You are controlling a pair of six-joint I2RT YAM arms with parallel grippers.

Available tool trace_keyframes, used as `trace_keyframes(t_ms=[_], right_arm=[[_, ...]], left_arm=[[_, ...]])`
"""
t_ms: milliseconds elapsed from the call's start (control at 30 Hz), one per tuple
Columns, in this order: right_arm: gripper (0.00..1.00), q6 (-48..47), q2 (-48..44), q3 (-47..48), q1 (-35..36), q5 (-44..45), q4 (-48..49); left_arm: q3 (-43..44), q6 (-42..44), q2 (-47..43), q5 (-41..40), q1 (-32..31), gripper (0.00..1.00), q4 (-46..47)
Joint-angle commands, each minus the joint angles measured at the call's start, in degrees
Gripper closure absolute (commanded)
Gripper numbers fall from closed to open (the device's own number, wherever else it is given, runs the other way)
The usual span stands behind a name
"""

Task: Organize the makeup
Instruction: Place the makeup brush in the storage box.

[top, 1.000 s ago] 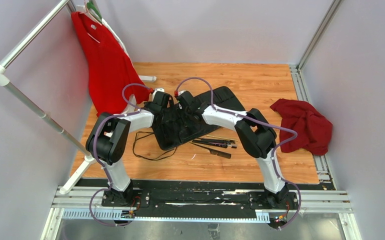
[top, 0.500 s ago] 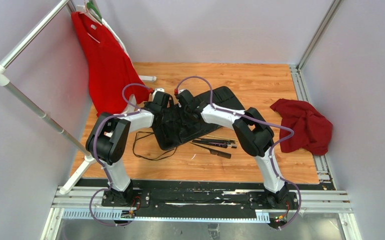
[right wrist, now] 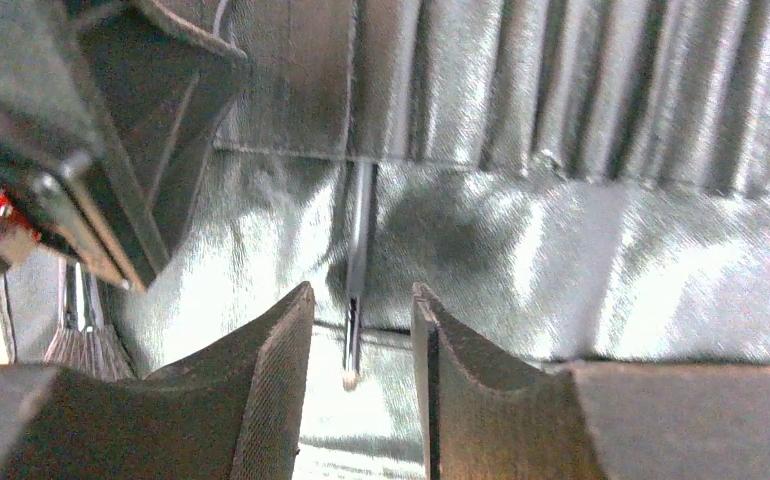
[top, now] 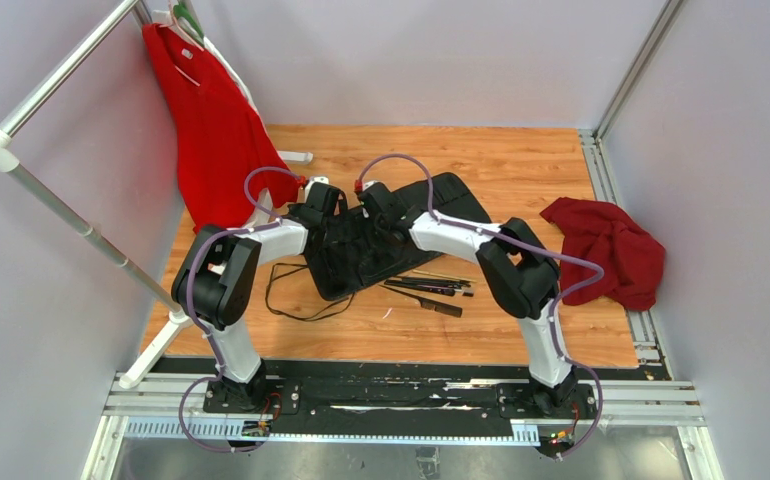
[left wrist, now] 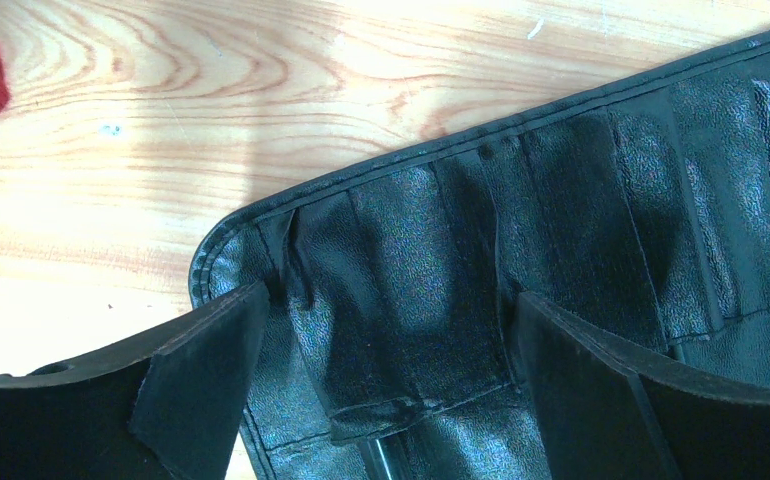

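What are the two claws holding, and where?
Nothing. The right gripper is open around a brush slotted in the case; the left gripper is open over the case.

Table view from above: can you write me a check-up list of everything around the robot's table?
Surface: wooden tabletop, with a black slotted case lying open on it.
Job's things: loose brushes lie on the wood beside the case. A thin tool and a wider brush sit in case slots.
Clutter: thin black cord left of the case, crumpled red cloth at the right edge.
Grippers: left claw is open over the case's corner pocket. Right claw is open, with the thin tool's end between its fingers, untouched.
Cables: purple cables loop along both arms.
Surroundings: red garment hangs on a rack. The walls are pale lilac-grey.
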Motion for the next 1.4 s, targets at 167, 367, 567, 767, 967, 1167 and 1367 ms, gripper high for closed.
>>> trace_keyframes(t_ms=[167, 367, 567, 767, 967, 1167, 1367], right_arm=[[0.59, -2.43, -16.91, -9.83, -0.13, 4.15, -0.83], [0.57, -7.46, -28.17, -16.91, -0.1, 4.26, -5.27], [0.5, -9.66, -37.2, -26.84, -0.16, 7.12, -6.11], [0.48, -9.99, -41.08, -32.45, -0.08, 6.53, -7.63], [0.48, -10.63, -40.31, -34.76, -0.09, 6.35, -8.0], [0.48, -11.06, -37.77, -35.04, -0.12, 5.91, -7.74], [0.48, -11.0, -34.59, -34.77, -0.08, 5.91, -6.99]], left_arm=[[0.36, -0.09, 1.98, 0.35, 0.41, 0.02, -1.4], [0.21, -0.14, 1.89, 0.35, 0.35, 0.02, -1.4], [0.21, -0.16, 1.89, 0.35, 0.41, 0.02, -1.34], [0.21, -0.14, 1.93, 0.39, 0.39, 0.02, -1.32], [0.21, -0.11, 1.94, 0.35, 0.38, 0.02, -1.32], [0.21, -0.1, 1.89, 0.35, 0.4, 0.02, -1.33], [0.21, -0.1, 1.89, 0.35, 0.38, 0.02, -1.29]])
